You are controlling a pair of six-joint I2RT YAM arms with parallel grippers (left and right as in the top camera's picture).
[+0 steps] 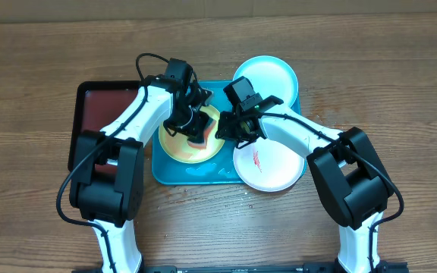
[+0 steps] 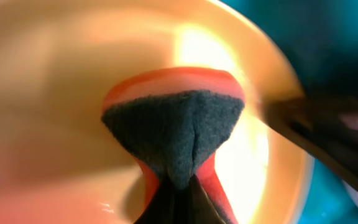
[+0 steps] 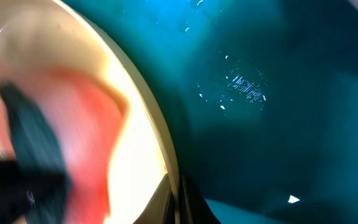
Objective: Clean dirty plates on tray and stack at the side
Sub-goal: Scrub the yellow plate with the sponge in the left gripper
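The yellow-green rimmed plate (image 1: pixel 177 144) lies on the turquoise tray (image 1: pixel 196 174). My left gripper (image 1: pixel 196 126) is shut on an orange-red sponge with a dark scrub face (image 2: pixel 173 124) and presses it onto the plate's centre (image 2: pixel 55 93). My right gripper (image 1: pixel 224 130) is shut on the plate's right rim (image 3: pixel 169 180), one finger on each side. The light blue plate (image 1: pixel 268 76) lies at the tray's far right corner. The white plate (image 1: pixel 273 171) with a red smear overlaps the tray's right front edge. The right wrist view shows the tray floor (image 3: pixel 260 93).
A black tray with a dark red inside (image 1: pixel 101 110) sits just left of the turquoise tray. The wooden table (image 1: pixel 400 91) surrounds them. Water droplets glint on the tray near its front (image 1: pixel 203 171).
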